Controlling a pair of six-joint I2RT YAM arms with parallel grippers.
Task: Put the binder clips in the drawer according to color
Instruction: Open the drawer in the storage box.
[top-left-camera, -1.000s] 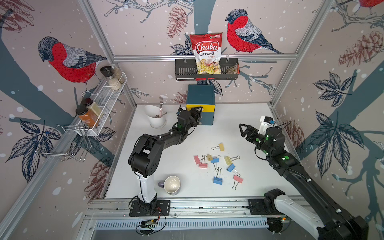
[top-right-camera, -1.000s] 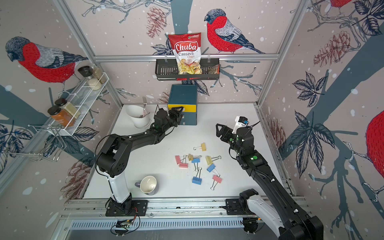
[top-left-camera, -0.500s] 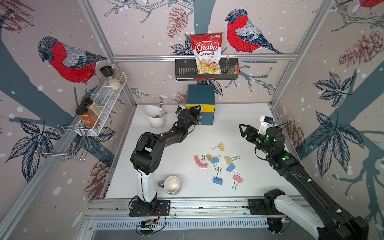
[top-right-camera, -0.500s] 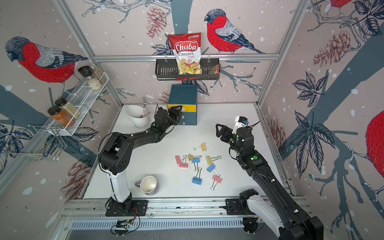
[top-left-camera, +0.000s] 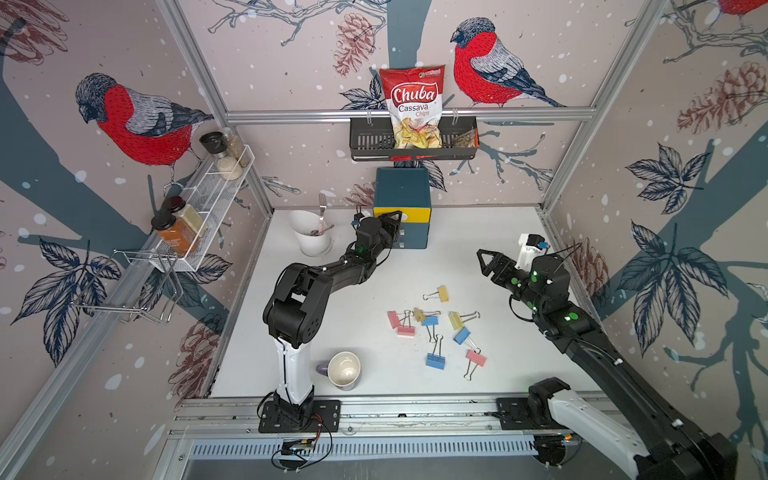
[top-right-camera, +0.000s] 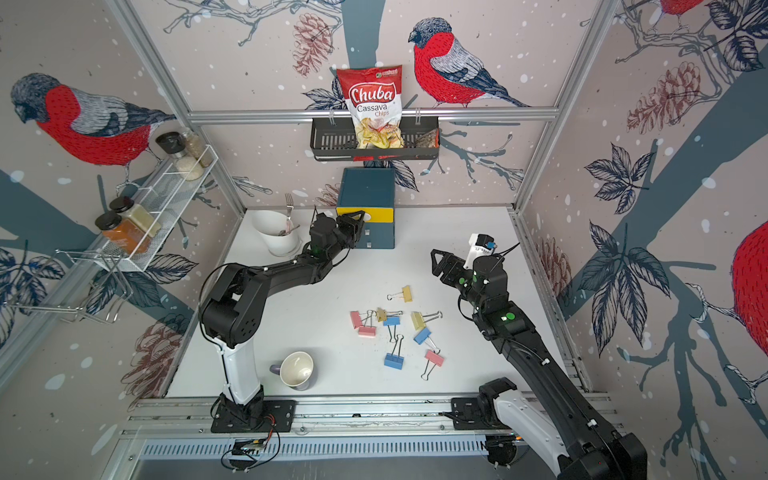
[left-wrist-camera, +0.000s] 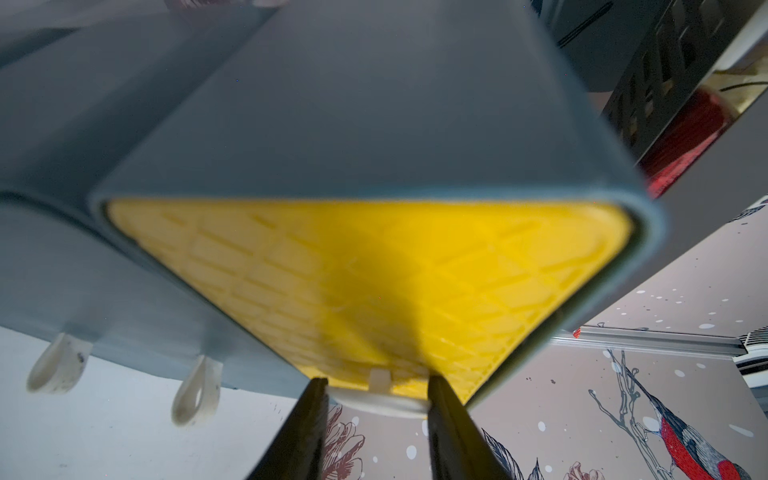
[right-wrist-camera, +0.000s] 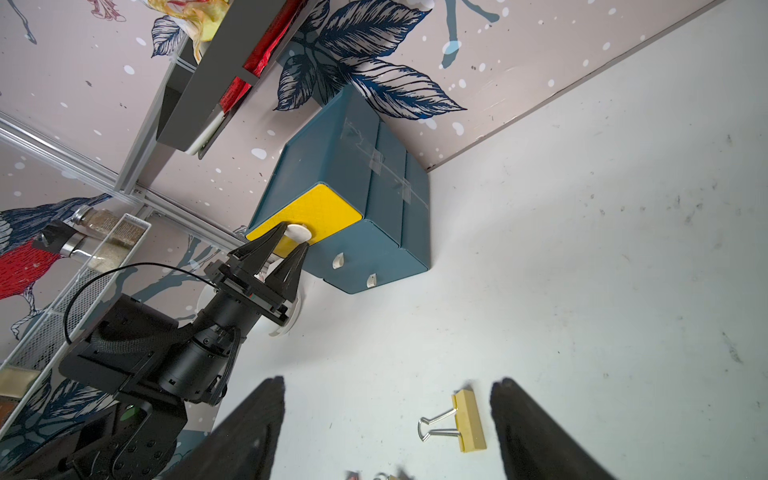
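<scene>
The drawer is a dark-teal unit against the back wall with a yellow top front and closed drawers; it shows in both top views. My left gripper is at that yellow front, its fingers closing around the white tab pull. The right wrist view shows the same closing fingers. Several binder clips, pink, blue and pale yellow, lie loose mid-table. My right gripper hovers open and empty to the right of them, above a yellow clip.
A white cup with a fork stands left of the drawer. A mug lies near the front edge. A black wall basket with a chips bag hangs above the drawer. A wire rack with spice jars lines the left wall.
My left gripper's jaws have narrowed onto the top drawer's white tab. The right arm and the clips have not moved.
</scene>
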